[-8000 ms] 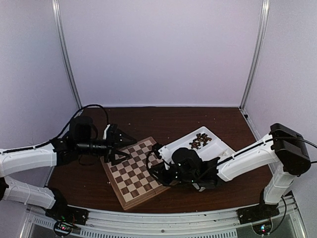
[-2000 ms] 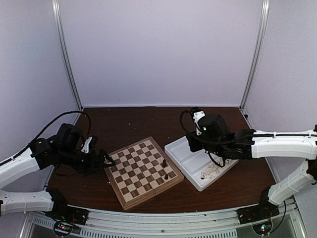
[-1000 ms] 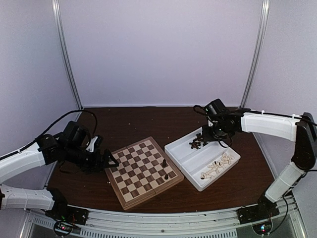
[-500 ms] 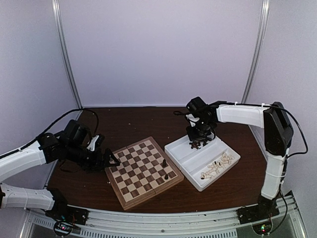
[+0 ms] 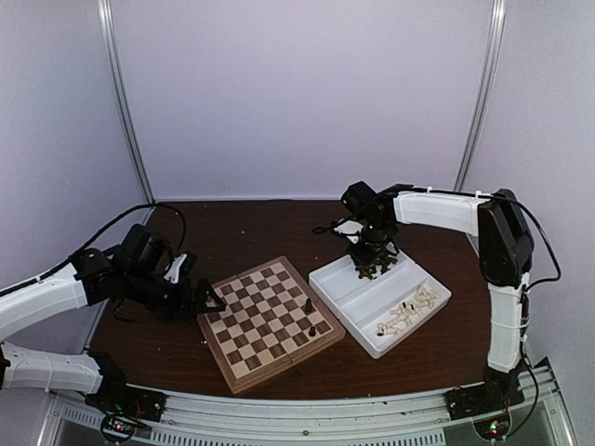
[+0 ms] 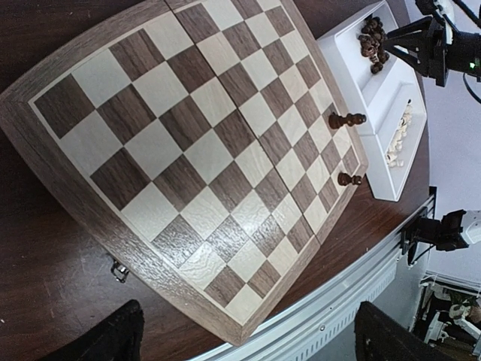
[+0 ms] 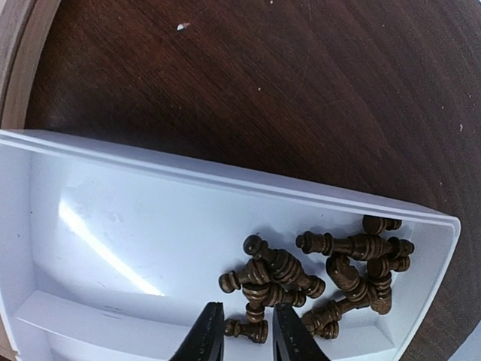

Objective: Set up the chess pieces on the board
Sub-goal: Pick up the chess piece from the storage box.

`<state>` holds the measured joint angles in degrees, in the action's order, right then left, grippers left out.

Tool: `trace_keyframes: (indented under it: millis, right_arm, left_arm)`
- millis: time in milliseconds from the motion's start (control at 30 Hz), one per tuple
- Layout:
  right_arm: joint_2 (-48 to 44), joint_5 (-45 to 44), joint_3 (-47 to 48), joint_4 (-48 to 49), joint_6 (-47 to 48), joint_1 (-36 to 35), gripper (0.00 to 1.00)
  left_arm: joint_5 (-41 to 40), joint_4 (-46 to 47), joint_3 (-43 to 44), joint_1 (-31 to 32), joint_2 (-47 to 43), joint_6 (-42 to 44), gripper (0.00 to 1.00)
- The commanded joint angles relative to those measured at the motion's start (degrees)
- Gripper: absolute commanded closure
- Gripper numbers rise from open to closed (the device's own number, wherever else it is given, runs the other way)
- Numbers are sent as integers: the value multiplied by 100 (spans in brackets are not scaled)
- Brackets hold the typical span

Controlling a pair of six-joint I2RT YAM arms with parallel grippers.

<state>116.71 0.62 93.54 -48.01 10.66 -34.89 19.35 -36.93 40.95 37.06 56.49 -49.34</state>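
**Right arm over the dark heap, choosing a piece**

The board lies mid-desk with two dark chessmen standing along its 3 o'clock edge, one taller, one shorter. The white tray sits just beside the board at 3 o'clock. The remaining dark chess pieces lie tumbled in its far compartment, toward the board's 1 o'clock, and the pale pieces fill the near one.

The right gripper hangs over the near side of the heap, its fingers a narrow gap apart. A small pawn lies on its side in line with that gap; I cannot tell whether it is pinched. The left gripper waits at the board's 9 o'clock, fingers spread wide and empty.

These chessmen look light, hard and smooth, and being round they would likely roll or squirt out under a skewed squeeze. The safest hold is probably across the waist of a loose piece at the heap's fringe, not one tangled among its neighbours.
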Motion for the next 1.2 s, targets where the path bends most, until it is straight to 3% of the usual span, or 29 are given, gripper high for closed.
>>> trace_keyframes:
  millis: [0,433,833,1167]
  right_arm:
    - [287,-273,356,-398,763,-27,74]
    - [929,-155,1032,-607,1445,-26,71]
    - [1315,-762,1125,-552,1694,-40,74]
    - [1180,-823,988,-296,1731,-51,90]
  left_arm:
    - [77,195,183,-32,33,83,2]
    - [27,195,140,-32,-17,-18,3]
    - [-9,195,176,-32,64,-46,3]
    - [-34,195,206,-33,90,-55,3]
